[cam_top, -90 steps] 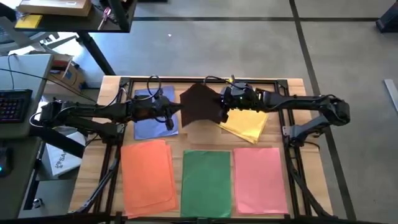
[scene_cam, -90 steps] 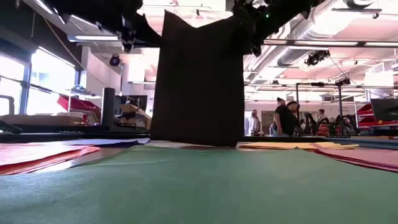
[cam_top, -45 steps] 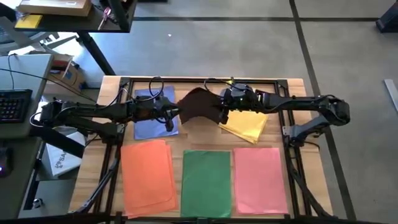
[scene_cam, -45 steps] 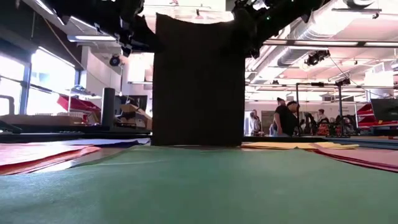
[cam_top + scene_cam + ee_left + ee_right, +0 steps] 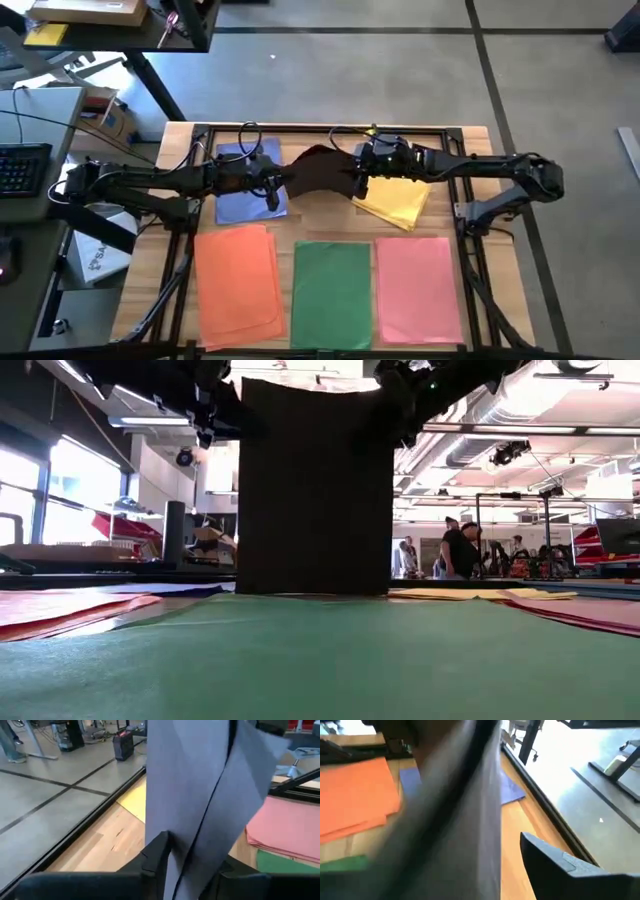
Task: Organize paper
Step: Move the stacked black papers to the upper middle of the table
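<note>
A dark grey paper (image 5: 318,168) hangs as an upright sheet (image 5: 313,490) over the middle of the table's far half. My left gripper (image 5: 280,183) is shut on its upper left corner. My right gripper (image 5: 356,176) is shut on its upper right corner. The sheet's lower edge (image 5: 312,593) reaches down to the tabletop; whether it touches does not show. In the left wrist view the sheet (image 5: 200,790) rises between my fingers. In the right wrist view it (image 5: 455,820) fills the middle as a blur. My left gripper pinches the sheet's upper left corner (image 5: 186,862) between its two fingers (image 5: 157,851), coming in level from the table's left. The sheet hangs below, upright and flat. My right gripper pinches the upper right corner (image 5: 385,395) from the table's right, roughly level. One finger (image 5: 555,862) shows beside the sheet.
Flat piles lie on the wooden table: blue (image 5: 243,190) far left, yellow (image 5: 398,200) far right, orange (image 5: 238,282) near left, green (image 5: 332,293) near middle, pink (image 5: 416,288) near right. A black frame (image 5: 460,135) rims the table. People stand in the room behind (image 5: 455,555).
The grey sheet still hangs upright under both grippers. Its top edge has levelled out and its lower edge has squared up. Both grippers have kept their hold and hardly moved.
</note>
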You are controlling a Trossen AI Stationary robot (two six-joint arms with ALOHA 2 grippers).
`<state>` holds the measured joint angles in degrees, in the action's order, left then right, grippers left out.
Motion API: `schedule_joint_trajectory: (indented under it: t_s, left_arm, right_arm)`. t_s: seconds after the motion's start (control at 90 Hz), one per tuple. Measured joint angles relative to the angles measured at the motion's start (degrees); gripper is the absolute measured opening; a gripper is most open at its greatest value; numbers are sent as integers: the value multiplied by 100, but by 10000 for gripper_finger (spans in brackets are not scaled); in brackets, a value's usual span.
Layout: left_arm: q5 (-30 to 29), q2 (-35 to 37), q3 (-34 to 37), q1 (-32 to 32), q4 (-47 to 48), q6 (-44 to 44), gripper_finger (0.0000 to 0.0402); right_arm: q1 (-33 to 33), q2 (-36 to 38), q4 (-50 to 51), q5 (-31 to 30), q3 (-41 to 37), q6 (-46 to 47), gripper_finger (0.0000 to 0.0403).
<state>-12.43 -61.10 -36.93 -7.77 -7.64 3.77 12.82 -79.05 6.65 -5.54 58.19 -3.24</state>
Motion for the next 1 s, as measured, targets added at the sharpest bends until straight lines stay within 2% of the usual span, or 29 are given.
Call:
schedule_joint_trajectory:
  t_s: [0.122, 0.233, 0.422, 0.544, 0.644, 0.822, 1.0]
  left_arm:
    - [-24, 0, 0, 0, -10, -86, 7]
    - [-50, 0, 0, 0, -117, -85, 3]
    - [-169, 0, 0, -1, -149, 3, 1]
    - [-173, 0, 0, -2, -141, 63, 0]
    - [-177, 0, 0, -2, -118, 111, 0]
    - [-181, 0, 0, -2, -118, 116, 0]
    - [-181, 24, 0, -2, -129, 224, 0]
  right_arm:
    - [4, 217, 86, -2, 2, 45, 166]
    - [4, 524, 404, -109, 2, 34, 166]
    - [4, 1123, 1806, -644, -17, 678, 165]
    - [7, 1381, 1955, -781, -789, 1426, 165]
    - [4, 1476, 1596, -777, -1722, 2122, 158]
    - [3, 1365, 375, -808, -3116, 3212, 98]
    - [-74, 1336, -190, -1194, -3796, 4014, 13]
